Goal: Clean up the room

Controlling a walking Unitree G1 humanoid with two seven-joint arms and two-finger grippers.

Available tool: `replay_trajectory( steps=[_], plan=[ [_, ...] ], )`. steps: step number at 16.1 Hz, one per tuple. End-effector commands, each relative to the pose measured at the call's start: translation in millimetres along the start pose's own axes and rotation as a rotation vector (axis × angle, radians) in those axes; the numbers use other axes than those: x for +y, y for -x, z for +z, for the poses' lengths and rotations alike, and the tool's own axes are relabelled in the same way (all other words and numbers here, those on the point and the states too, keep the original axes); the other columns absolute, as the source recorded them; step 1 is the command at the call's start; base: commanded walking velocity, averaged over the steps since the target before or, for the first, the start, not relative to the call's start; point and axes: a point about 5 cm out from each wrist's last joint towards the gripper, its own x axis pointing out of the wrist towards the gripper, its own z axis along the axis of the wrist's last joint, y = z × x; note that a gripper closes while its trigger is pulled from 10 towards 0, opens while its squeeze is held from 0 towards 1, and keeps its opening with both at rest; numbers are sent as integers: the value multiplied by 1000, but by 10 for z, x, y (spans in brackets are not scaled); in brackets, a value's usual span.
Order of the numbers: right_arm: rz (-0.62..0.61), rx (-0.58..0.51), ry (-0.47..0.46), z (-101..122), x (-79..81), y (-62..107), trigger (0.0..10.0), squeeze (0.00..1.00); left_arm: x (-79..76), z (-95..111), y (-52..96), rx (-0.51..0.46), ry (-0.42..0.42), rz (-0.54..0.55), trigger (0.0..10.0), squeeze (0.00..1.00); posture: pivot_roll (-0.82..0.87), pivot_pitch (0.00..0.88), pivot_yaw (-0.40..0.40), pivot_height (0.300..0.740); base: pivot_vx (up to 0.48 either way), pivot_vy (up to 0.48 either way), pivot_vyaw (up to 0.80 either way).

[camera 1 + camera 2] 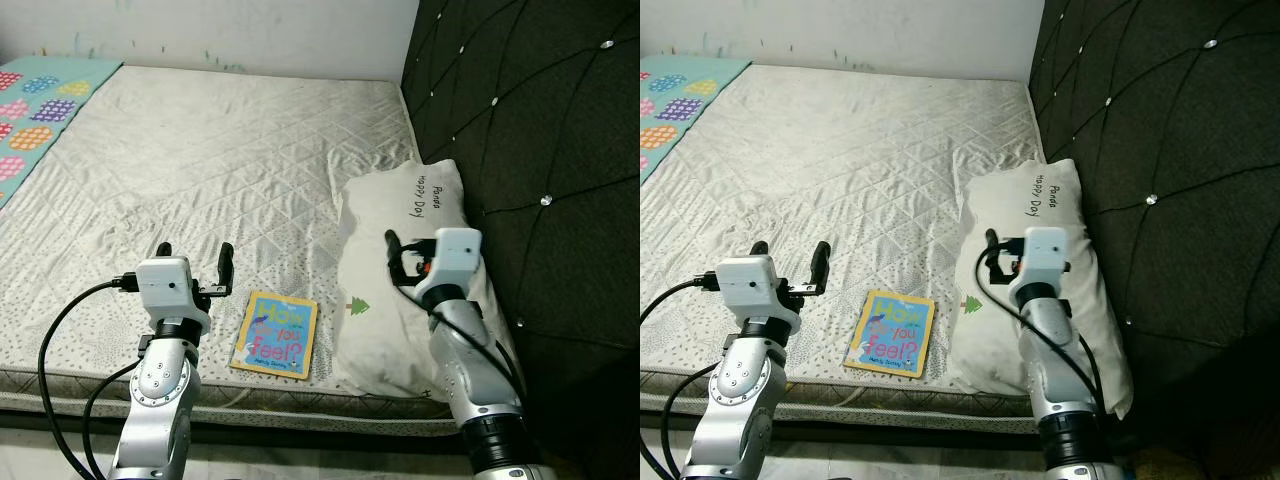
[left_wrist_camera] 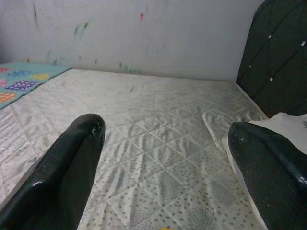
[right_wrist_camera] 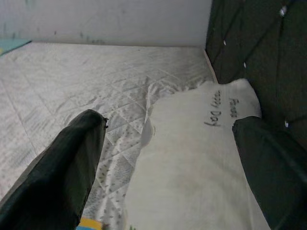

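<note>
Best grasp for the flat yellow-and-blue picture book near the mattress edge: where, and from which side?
Probably the near short edge of the yellow-and-blue picture book. It lies flat on the quilted white mattress, so a top pinch has nothing to close on; the soft quilt may let a finger press under that edge. Come from the robot's side with the open left gripper, beside it and nearer than the right gripper over the white pillow.

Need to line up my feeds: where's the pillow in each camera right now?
Left eye view: pillow, right of centre, against the headboard.
Right eye view, centre-right, beside the book.
Left wrist view: only its edge, past one finger.
Right wrist view, between the open fingers.
Shared landmark: the dark tufted headboard.
</note>
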Motion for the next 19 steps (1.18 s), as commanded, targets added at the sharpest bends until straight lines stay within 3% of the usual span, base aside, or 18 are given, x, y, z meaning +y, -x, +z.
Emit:
replay_trajectory(
  steps=[1, 2, 3, 4, 5, 8, 10, 12, 14, 19],
  plan=[
    [20, -16, -4, -1, 18, 6, 10000, 0, 8, 35, 1, -7, 5, 2, 10000, 0, 93, 129, -32, 740, 0, 289, 0],
    [17, -18, -11, 11, 22, 2, 10000, 0, 10, 37, -3, -7, 8, 3, 10000, 0, 91, 129, -30, 740, 0, 341, 0],
    [-3, -41, 71, 46, 7, -11, 10000, 0, 12, 40, -13, -7, 11, 4, 10000, 0, 88, 128, -29, 740, 0, 356, 0],
    [11, -21, 65, 31, 11, -12, 10000, 0, 11, 41, -16, -7, 12, 4, 10000, 0, 88, 127, -28, 740, 0, 364, 0],
    [126, -3, -112, 23, 82, 17, 10000, 0, 7, 41, -22, -7, 15, 3, 10000, 0, 87, 125, -28, 740, 0, 368, 0],
    [170, -34, -32, 54, 176, 44, 10000, 0, 2, 50, -35, -8, 17, 2, 10000, 0, 80, 127, -27, 740, 0, 370, 0],
    [119, -19, 32, 23, 157, 39, 10000, 0, -4, 51, -41, -7, 20, 2, 10000, 0, 79, 129, -27, 740, 0, 373, 0],
    [190, -36, 71, 16, 194, 74, 10000, 0, -4, 50, -45, -7, 21, 3, 10000, 0, 77, 129, -26, 740, 0, 373, 0],
    [243, -30, 44, 3, 239, 97, 10000, 0, -8, 51, -50, -8, 23, 5, 10000, 0, 75, 127, -28, 740, 0, 379, 0],
    [205, 48, 5, -80, 192, 65, 10000, 0, 8, 47, -54, -1, 14, 14, 10000, 0, 83, 122, -30, 740, 0, 440, 0]
  ],
)
